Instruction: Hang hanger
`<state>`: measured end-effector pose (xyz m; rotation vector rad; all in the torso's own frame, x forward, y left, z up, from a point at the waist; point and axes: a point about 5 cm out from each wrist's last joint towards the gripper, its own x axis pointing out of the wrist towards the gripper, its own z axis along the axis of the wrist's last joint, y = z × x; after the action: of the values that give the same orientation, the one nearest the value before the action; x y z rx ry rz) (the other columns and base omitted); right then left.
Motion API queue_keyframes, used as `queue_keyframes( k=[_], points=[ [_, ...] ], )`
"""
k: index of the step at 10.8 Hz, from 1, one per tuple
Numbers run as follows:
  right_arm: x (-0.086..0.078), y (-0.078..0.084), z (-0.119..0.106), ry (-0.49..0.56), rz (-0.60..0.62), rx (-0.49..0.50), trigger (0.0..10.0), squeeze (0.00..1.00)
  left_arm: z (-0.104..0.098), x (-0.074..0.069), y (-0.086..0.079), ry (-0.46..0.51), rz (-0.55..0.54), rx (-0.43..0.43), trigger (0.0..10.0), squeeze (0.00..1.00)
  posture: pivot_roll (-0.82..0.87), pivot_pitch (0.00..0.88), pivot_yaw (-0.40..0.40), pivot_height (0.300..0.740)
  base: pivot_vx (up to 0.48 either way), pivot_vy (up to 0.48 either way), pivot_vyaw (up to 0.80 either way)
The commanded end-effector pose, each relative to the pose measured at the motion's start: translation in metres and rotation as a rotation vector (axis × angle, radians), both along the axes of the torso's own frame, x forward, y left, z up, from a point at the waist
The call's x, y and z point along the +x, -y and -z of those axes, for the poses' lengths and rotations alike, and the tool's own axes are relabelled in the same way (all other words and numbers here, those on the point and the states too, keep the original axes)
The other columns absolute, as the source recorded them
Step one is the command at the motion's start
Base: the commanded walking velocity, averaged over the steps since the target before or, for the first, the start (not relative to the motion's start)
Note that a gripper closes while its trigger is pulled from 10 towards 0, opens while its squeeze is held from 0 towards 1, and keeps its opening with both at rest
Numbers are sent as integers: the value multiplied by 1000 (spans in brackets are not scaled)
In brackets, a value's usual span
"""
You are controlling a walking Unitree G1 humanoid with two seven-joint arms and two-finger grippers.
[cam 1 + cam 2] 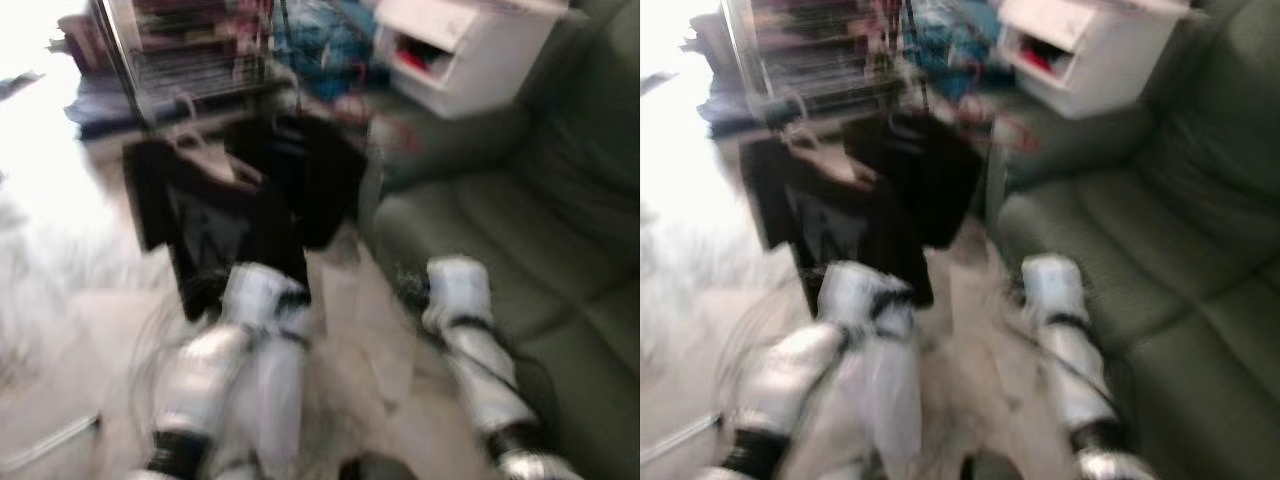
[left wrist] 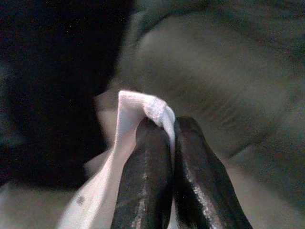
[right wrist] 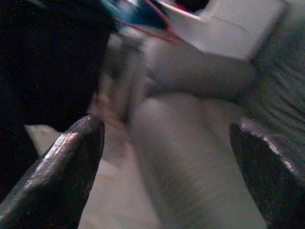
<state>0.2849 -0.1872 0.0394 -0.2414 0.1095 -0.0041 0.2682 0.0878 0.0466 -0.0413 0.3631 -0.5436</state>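
Left wrist view shows the left pincer (image 2: 167,138) clamped on a white garment (image 2: 128,143). From the head, the rack (image 1: 190,60) stands beyond the arms; just below it hangs a pale hanger (image 1: 205,155) with dark clothes (image 1: 230,220), nearer the left arm. The right pincer (image 3: 176,157) gapes empty, the green sofa (image 1: 500,220) at its side.
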Motion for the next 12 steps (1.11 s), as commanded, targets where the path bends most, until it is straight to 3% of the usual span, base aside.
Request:
queue_keyframes(
  k=[1,4,5,6,7,8,9,10,11,12],
  points=[
    [6,-12,-6,27,-22,21,10000,0,-8,5,-11,45,-27,11,10000,0,-37,0,-6,740,0,322,-800],
    [6,-12,-6,28,-24,23,10000,0,-9,7,-11,71,-21,34,10000,0,-37,0,-9,740,0,0,-692],
    [6,-13,-7,33,-33,22,10000,0,-11,9,-10,101,10,65,10000,0,-37,0,-9,740,0,0,0],
    [7,-14,-7,33,-38,22,10000,0,-11,10,-6,148,120,147,10000,0,-33,0,-12,740,0,0,0],
    [8,-15,-6,30,-42,23,10000,0,-11,14,-2,192,285,265,10000,0,-28,0,-14,740,0,0,0],
    [8,-16,-6,28,-44,24,10000,0,-12,23,-2,250,379,414,10000,0,-25,0,-13,740,0,0,0],
    [8,-17,-6,27,-46,27,10000,0,-24,41,-2,383,447,597,10000,0,-30,0,-6,740,0,0,0],
    [8,-18,-5,28,-44,30,10000,0,-46,65,-4,604,396,836,10000,0,-33,0,1,740,0,0,0],
    [7,-19,-5,29,-38,34,10000,0,-89,84,8,800,195,757,10000,0,-37,0,7,740,0,0,0],
    [7,-20,-4,30,-37,36,10000,0,-107,80,27,835,203,557,10000,0,-38,0,9,740,0,0,0]
  ],
)
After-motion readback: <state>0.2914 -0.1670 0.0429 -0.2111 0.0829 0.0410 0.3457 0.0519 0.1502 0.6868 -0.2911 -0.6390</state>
